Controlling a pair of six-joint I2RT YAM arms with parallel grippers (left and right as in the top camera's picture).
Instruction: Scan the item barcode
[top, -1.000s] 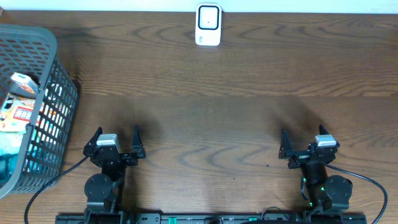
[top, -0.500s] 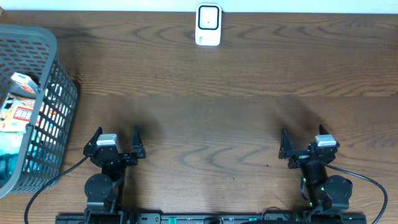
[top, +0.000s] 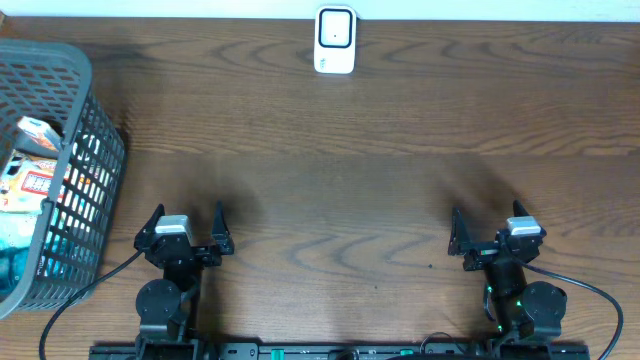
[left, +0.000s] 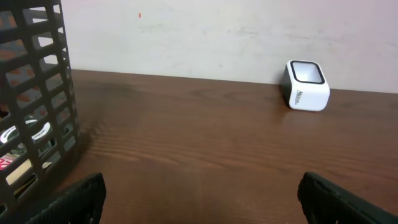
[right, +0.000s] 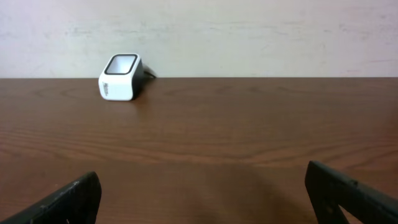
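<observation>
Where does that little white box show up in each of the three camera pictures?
Overhead: white scanner, top centre, far edge of the table.
Left wrist: scanner upper right.
Right wrist: scanner upper left.
Shared landmark: the table's far edge against the wall.

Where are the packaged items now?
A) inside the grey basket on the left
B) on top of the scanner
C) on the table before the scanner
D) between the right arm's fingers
A: the packaged items lie inside the grey basket, seen over its rim and through its mesh.
</observation>
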